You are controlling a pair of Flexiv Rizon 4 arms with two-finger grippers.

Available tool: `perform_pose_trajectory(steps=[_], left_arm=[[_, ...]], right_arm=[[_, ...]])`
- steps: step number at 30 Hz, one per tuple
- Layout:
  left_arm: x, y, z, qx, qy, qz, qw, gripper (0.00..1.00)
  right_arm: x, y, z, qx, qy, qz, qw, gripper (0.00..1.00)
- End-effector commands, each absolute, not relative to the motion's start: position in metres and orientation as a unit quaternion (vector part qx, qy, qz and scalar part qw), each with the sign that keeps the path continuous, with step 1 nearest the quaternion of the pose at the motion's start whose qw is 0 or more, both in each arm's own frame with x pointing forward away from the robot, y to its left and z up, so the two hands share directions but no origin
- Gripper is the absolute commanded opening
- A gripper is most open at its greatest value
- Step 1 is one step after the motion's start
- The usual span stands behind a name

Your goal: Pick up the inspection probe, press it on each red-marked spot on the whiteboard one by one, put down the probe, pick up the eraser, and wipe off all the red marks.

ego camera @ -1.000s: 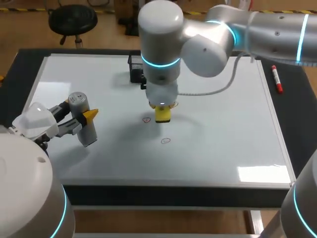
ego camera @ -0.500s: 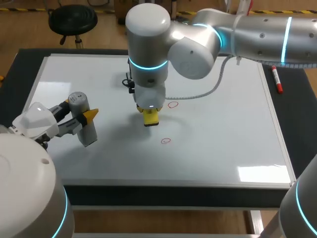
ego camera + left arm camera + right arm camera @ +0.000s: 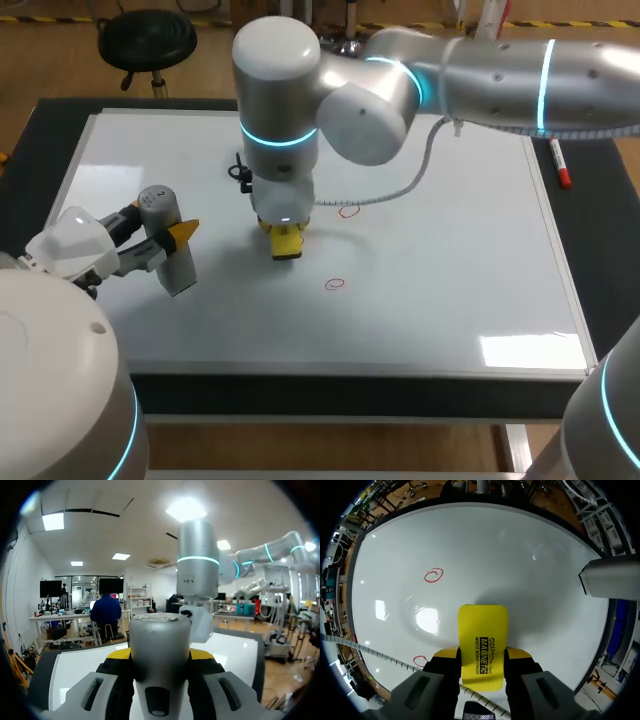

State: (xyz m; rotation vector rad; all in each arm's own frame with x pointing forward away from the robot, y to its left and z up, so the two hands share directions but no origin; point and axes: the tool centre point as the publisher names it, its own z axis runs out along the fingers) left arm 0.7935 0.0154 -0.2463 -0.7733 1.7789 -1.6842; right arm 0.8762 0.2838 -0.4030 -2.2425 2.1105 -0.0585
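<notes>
My right gripper [image 3: 284, 230] is shut on the yellow eraser [image 3: 287, 243], which is face down just above the whiteboard [image 3: 450, 280] left of centre. In the right wrist view the eraser [image 3: 483, 640] sits between the fingers of the right gripper [image 3: 482, 656]. Three red marks show: one [image 3: 348, 210] [image 3: 420, 661] behind the eraser, another nearer the front edge, the third partly hidden at the eraser's right edge. My left gripper [image 3: 172, 236] hovers over the board's left side, shut on the grey inspection probe [image 3: 168, 240]. The probe [image 3: 159, 650] stands upright in the left gripper [image 3: 160, 661].
A red marker pen [image 3: 558, 160] lies off the board's right edge. A white cable [image 3: 400, 185] hangs from my right arm over the board. Something black [image 3: 240, 170] peeks out behind the right wrist. The probe's end [image 3: 612, 577] shows beside the eraser in the right wrist view.
My right arm has carried the eraser leftwards and lower above the board, over the spot where a third red mark is; part of that mark still shows. The left arm and probe stayed put.
</notes>
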Motion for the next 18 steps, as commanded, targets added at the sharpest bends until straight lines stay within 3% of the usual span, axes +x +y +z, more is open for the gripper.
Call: perform_pose_trajectory(steps=[1,18], left_arm=[[0.795,0.012,-0.245,-0.292,0.665,-0.626,0.285,0.0],[0.795,0.012,-0.245,-0.292,0.665,-0.626,0.285,0.0]], right_arm=[[0.88,0.287,-0.411,-0.728,0.685,-0.018,0.029,0.0],[0.883,0.284,-0.424,-0.726,0.687,-0.012,0.024,0.0]])
